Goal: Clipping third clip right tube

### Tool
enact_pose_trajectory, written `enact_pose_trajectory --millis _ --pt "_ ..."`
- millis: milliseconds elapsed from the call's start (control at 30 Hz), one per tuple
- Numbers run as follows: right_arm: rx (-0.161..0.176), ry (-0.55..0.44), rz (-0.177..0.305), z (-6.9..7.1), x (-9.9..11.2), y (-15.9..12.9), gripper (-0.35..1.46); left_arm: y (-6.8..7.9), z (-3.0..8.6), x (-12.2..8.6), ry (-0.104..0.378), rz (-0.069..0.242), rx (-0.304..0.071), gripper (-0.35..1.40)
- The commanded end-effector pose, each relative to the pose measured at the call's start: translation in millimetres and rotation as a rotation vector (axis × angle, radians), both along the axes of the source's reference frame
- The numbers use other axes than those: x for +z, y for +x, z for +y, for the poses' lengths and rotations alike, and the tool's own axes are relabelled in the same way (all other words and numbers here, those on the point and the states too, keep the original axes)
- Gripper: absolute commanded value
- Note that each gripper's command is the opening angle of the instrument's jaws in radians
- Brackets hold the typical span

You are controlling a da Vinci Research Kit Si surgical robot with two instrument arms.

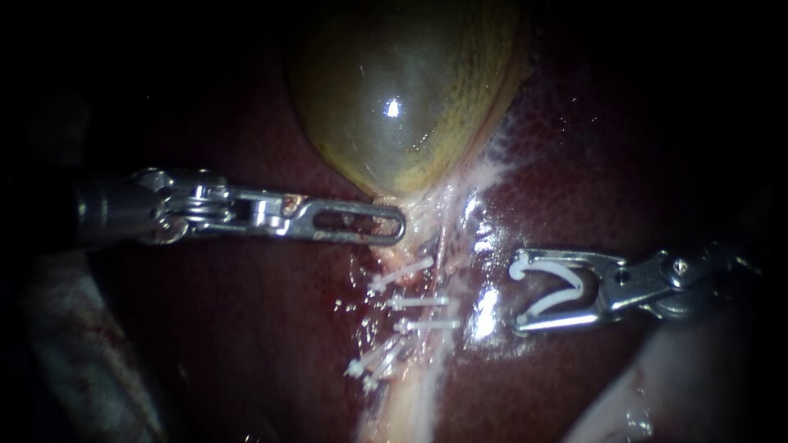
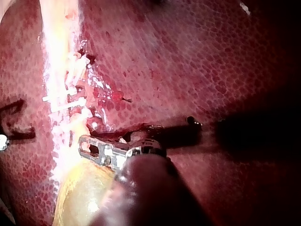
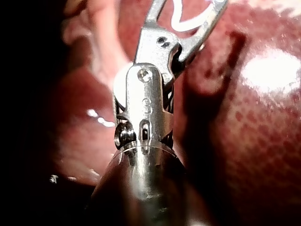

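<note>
White clip (image 1: 570, 287): loaded, held in the wide-spread jaws of right instrument (image 1: 519, 294), below gallbladder (image 1: 394, 98) and off to its side.
Tube (image 1: 410, 402): pale, directly below gallbladder, untouched by jaws.
Risk: crowding placed clips (image 1: 419, 302) or pinching liver (image 1: 246, 328).

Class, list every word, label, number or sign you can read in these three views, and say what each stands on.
No text can be quoted from any view.
Right instrument: one small stamped mark on its wrist joint, too blurred to read.
Left instrument, white clip held in the right instrument's jaws, clips on the tube, liver, gallbladder: no writing.
</note>
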State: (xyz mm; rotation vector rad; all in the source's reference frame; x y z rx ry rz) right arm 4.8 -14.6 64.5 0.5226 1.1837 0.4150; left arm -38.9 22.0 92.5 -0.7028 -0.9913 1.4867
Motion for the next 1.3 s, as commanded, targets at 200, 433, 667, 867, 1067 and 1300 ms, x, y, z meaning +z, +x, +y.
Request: enact_pose_trajectory --millis 200,433,667,867,1067,1300 --pt "0.008 0.022 -0.003 0.0 0.0 0.1 0.56 0.0 0.0 0.0 0.000 0.001 0.000 -0.35" --pt "0.037 0.100 -0.012 -0.1 0.1 0.7 0.57 0.1 0.0 -0.1 0.000 0.001 0.000 -0.35" --pt "0.071 0.184 -0.023 -0.2 0.3 1.9 0.58 0.7 0.1 -0.6 0.003 -0.003 0.003 -0.35" --pt "0.094 0.238 -0.029 -0.2 0.9 2.8 0.58 1.4 0.5 -1.8 0.011 -0.009 0.009 -0.35" --pt "0.116 0.292 -0.035 -0.1 1.9 3.3 0.58 1.9 0.6 -3.4 0.016 -0.010 0.008 -0.35" --pt "0.134 0.328 -0.039 -0.1 3.2 4.3 0.57 2.4 0.5 -5.0 0.022 -0.013 0.010 -0.35"
